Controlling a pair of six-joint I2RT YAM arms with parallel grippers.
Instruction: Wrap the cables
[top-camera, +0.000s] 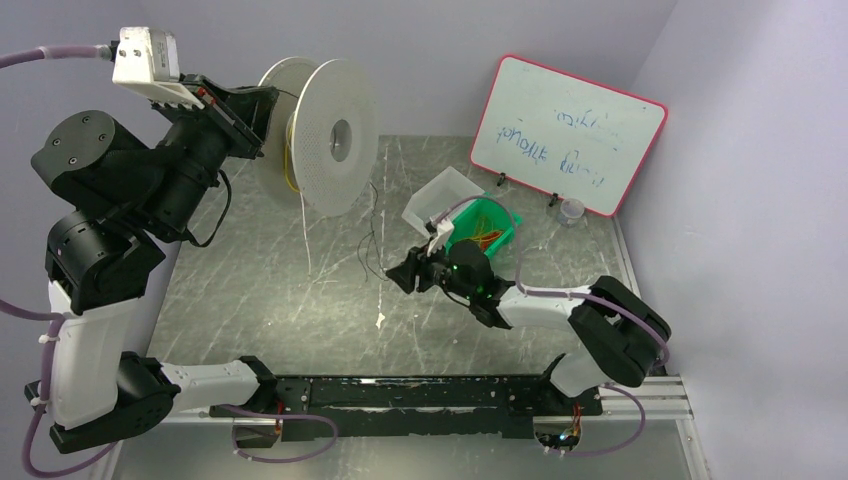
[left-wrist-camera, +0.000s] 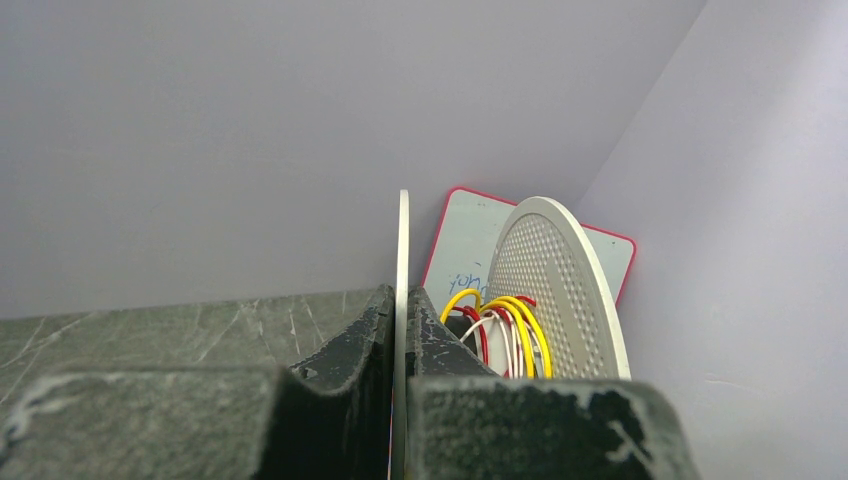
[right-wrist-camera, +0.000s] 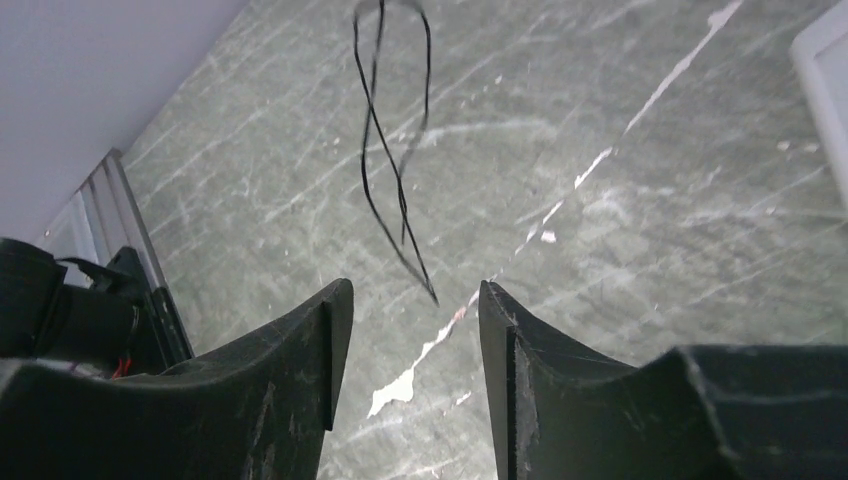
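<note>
Grey-green stone-patterned table (top-camera: 260, 310), veined with white scratches, fills the floor between smooth lavender walls (top-camera: 430, 50) at the back and right, and a black rail (top-camera: 420, 392) runs along its near edge; the broadest bare stretch lies between that rail and the spool; the large white plastic spool (top-camera: 330, 135) is held up in the air at the back left, its two round discs finely perforated; the left gripper (left-wrist-camera: 402, 310) is clamped flat on the thin rim of the farther, left disc, jaws closed on it; a white rectangular whiteboard (top-camera: 570, 130) with a red rim and rounded corners leans at the back right, blue scribble across it; just in front, a small green plastic bin (top-camera: 505, 238) holds orange and yellow wire, touching a tilted white tray (top-camera: 440, 200); a little clear cup (top-camera: 571, 210) sits near the whiteboard's foot; the right gripper (right-wrist-camera: 415, 300) hangs low over mid-table, jaws apart and holding nothing; the thin limp black cable (right-wrist-camera: 399, 190) loops loosely from beside the spool toward it, its tip just ahead of the gap, touching neither finger; yellow, red and white cables (left-wrist-camera: 500, 320) curl around the hub between the discs.
</note>
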